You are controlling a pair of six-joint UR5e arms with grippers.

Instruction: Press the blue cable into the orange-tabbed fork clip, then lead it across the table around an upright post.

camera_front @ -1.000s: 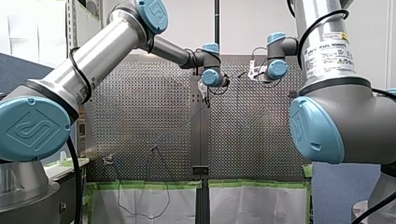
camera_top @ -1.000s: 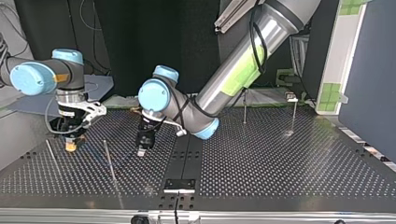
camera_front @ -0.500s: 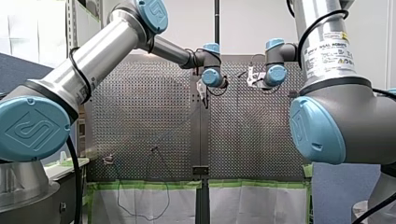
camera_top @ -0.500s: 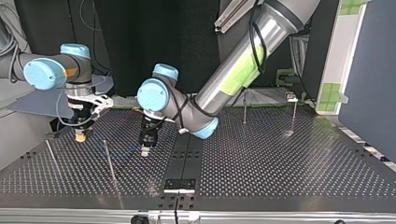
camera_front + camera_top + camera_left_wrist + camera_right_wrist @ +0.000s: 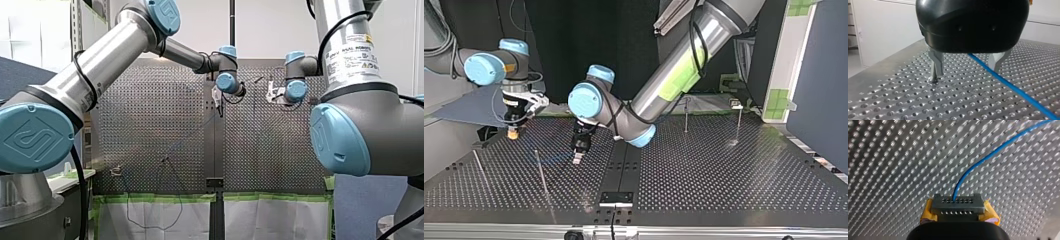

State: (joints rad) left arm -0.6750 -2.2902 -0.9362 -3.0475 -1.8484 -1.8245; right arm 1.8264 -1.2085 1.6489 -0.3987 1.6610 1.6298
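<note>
While between left fingers (image 5: pixel 936 63), cable (image 5: pixel 1008 85) (blue)

The blue cable (image 5: pixel 978 162) is thin and bright, ending in a small grey connector block (image 5: pixel 957 205) pinched between the right tool's (image 5: pixel 959 212) yellow pads (image 5: pixel 990 213). It curves away low over the surface (image 5: pixel 898 170) and runs straight between the left tool's (image 5: pixel 965 71) spread metal fingers (image 5: pixel 935 62), close by one. A thin upright post (image 5: pixel 685 115) stands well apart, at the top view's right.
</note>
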